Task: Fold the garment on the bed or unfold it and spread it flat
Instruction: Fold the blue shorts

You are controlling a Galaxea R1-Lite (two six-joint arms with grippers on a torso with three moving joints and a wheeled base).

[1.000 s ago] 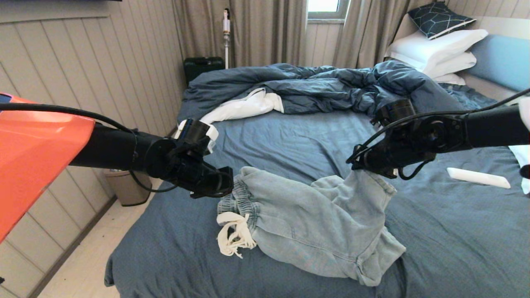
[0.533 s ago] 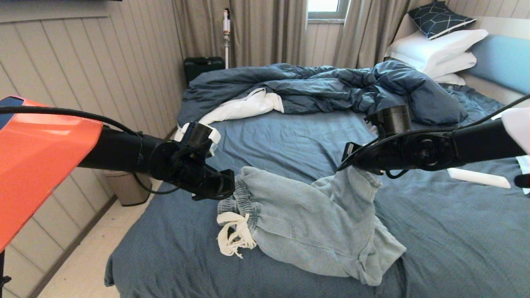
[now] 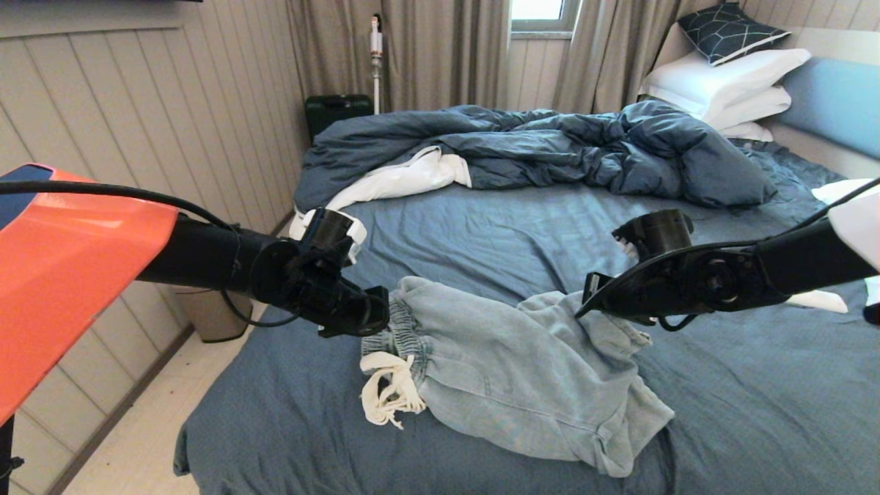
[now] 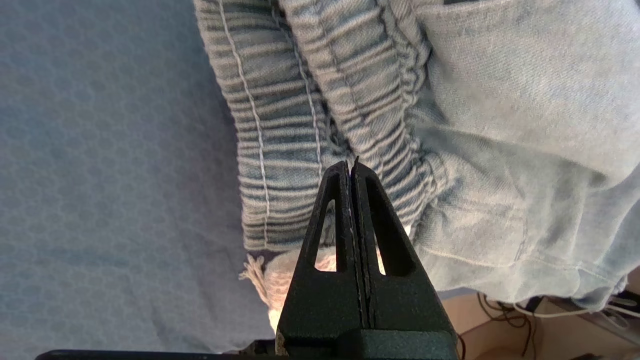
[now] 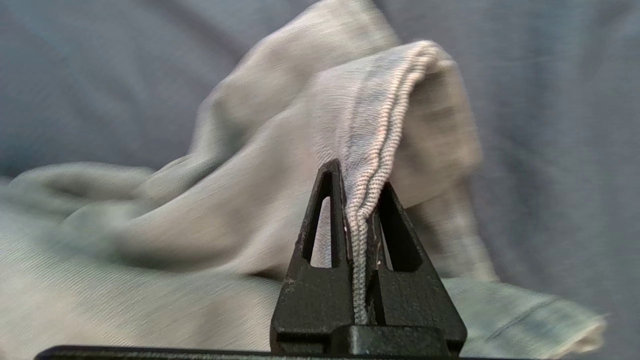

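Note:
The pale blue denim shorts (image 3: 509, 371) lie rumpled on the dark blue bed (image 3: 756, 399), waistband to the left, white frayed drawstring (image 3: 388, 392) bunched in front. My left gripper (image 3: 382, 315) is shut, its tips against the gathered waistband (image 4: 280, 125); no cloth shows between the fingers (image 4: 351, 167). My right gripper (image 3: 584, 309) is shut on the hem of a leg, holding it just above the bed. In the right wrist view the stitched hem (image 5: 370, 150) runs down between the shut fingers of that gripper (image 5: 360, 175).
A rumpled dark blue duvet (image 3: 536, 148) with white lining fills the far half of the bed. White pillows (image 3: 722, 82) are stacked at the headboard on the right. A white flat object (image 3: 818, 300) lies behind my right arm. A bin (image 3: 206, 309) stands on the floor at left.
My right gripper moved left and then down, lowering the leg hem it holds towards the bed. The left gripper sank slightly at the waistband.

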